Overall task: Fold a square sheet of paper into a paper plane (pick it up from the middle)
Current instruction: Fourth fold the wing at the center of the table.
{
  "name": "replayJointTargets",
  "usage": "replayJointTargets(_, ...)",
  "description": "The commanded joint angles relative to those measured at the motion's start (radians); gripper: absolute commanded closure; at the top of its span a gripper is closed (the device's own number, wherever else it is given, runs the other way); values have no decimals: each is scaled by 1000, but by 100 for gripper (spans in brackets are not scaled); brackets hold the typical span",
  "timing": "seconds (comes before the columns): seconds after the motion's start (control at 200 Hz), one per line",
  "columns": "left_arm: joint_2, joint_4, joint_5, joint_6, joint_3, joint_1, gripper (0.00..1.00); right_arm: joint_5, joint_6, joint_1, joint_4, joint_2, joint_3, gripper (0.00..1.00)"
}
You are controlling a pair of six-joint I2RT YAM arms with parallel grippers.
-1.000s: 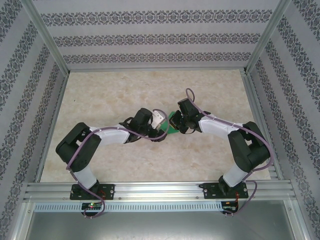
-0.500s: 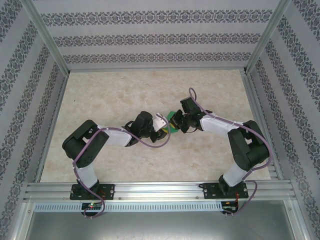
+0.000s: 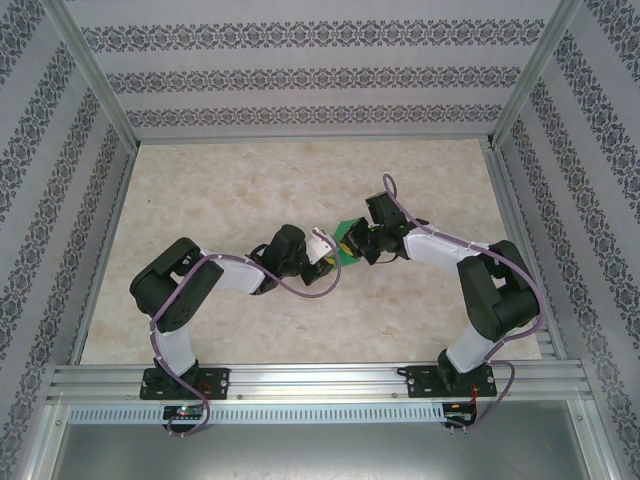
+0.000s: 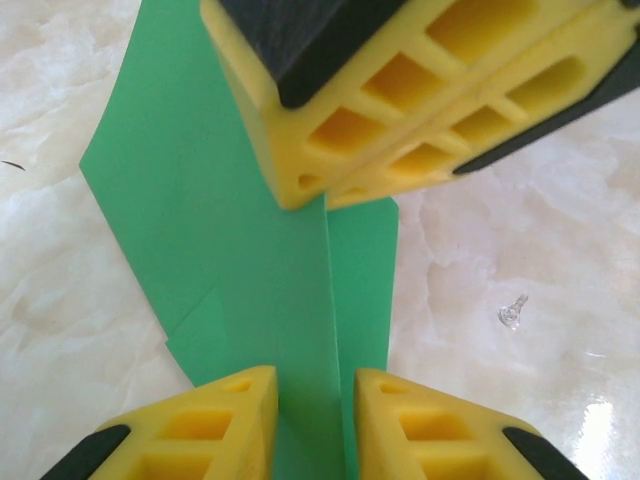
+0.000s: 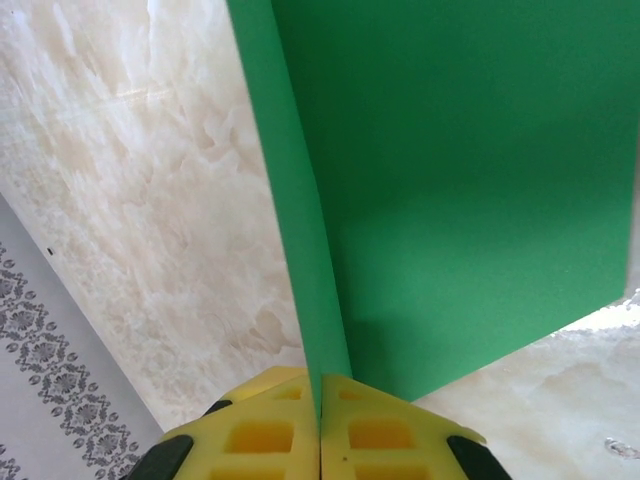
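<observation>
Judging by these views, you are partway: the square sheet of paper (image 4: pixel 220 220) is held between the arms over the middle of the table (image 3: pixel 250 180), creased along a ridge, but its wide panels suggest the narrowing folds are left to do. Your right gripper (image 5: pixel 320 385) is pressed tight on that ridge. Your left gripper (image 4: pixel 315 385) straddles it with a narrow gap, and I cannot tell whether it bites. No brand, label or writing is readable.

The right tool (image 4: pixel 325 198) pinches the green paper (image 4: pixel 200 210) above the left tool (image 4: pixel 315 390).
</observation>
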Motion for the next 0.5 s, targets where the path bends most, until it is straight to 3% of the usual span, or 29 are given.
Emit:
replayJointTargets(0.0, 9, 81, -3, 15, -20, -9, 73, -21, -9, -13, -13, -27, 20, 93)
replayJointTargets(0.39, 32, 120, 4, -24, -10, -9, 78, -57, -15, -20, 12, -30, 9, 92)
replayJointTargets(0.495, 34, 114, 1, -28, -9, -9, 85, -67, -40, -26, 8, -30, 9, 88)
